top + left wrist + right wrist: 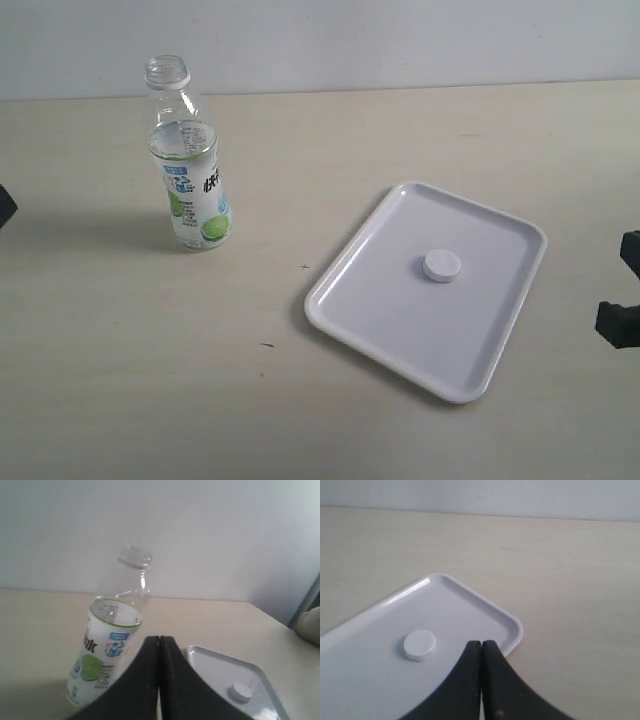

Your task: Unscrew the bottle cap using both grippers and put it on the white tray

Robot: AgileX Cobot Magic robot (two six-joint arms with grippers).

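Observation:
The bottle stands upright at the back left of the table with its neck bare; it also shows in the left wrist view. The white bottle cap lies flat near the middle of the white tray, and shows again. The tray's rim appears in both wrist views. My left gripper is shut and empty, well short of the bottle. My right gripper is shut and empty to the right of the tray, apart from the cap. Only dark bits of either arm show at the exterior view's side edges.
The pale wooden table runs to a white wall at the back. A grey object stands at the table's far end in the left wrist view.

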